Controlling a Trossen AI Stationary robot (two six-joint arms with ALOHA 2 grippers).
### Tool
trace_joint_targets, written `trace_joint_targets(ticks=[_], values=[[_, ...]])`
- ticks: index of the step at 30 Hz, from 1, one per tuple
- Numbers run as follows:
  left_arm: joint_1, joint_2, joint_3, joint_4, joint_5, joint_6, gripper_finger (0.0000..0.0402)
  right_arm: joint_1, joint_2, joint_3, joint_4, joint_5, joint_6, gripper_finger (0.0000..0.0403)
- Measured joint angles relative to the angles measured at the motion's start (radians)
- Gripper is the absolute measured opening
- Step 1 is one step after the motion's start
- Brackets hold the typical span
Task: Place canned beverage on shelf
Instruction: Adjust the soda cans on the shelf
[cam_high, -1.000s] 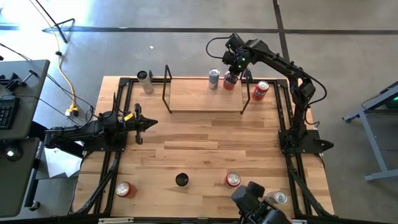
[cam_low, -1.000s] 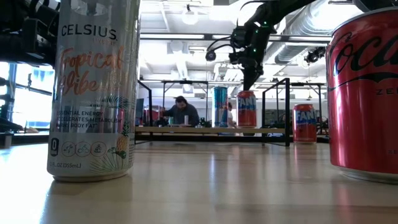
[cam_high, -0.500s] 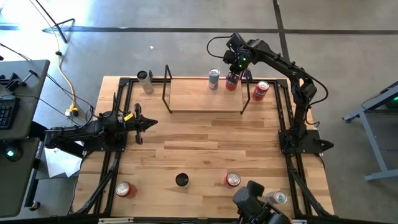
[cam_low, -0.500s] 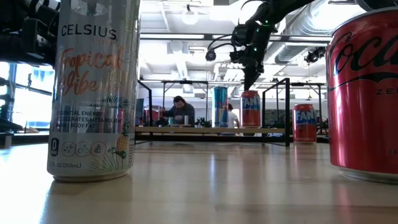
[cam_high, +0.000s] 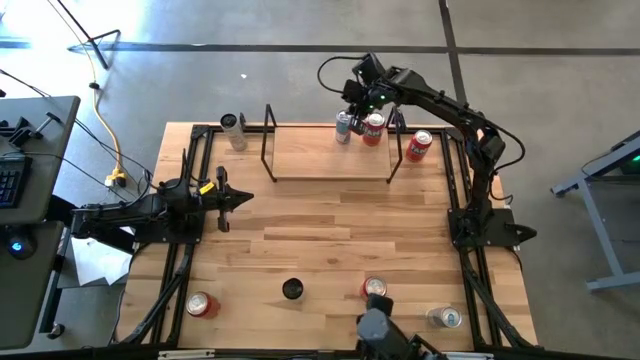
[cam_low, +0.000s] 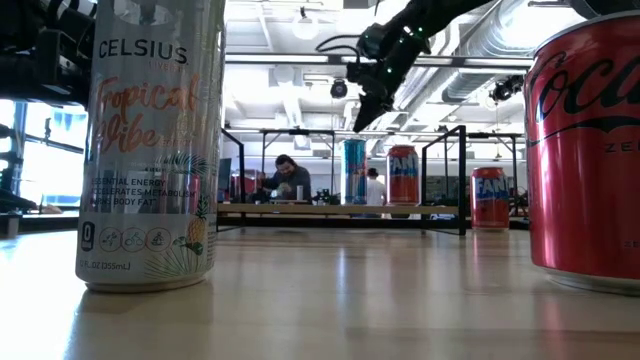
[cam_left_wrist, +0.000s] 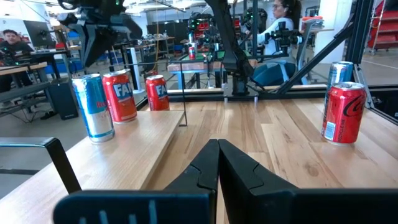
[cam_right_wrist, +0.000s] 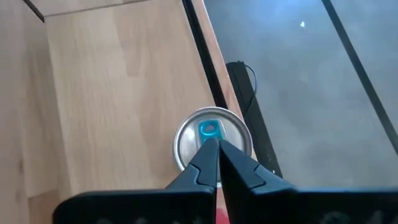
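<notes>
Right gripper hovers above the shelf's far edge, fingers closed on nothing, directly over the blue-tabbed silver-blue can. That can stands upright on the low light-wood shelf w/ thin black rod frame, just beside the red-orange Fanta can, also upright on the board near its right end. A second red Fanta can stands on the wooden desk just right of the shelf frame. Left gripper waits at desk's left, fingers closed, empty.
</notes>
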Motion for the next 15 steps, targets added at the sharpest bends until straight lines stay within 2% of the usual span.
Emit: trace_joint_targets(ticks=[15], values=[[0.000,0.000,0.000,0.000,0.000,0.000,0.0000,-0.010,0.032,0.001,0.021,0.041,0.045,0.0000]])
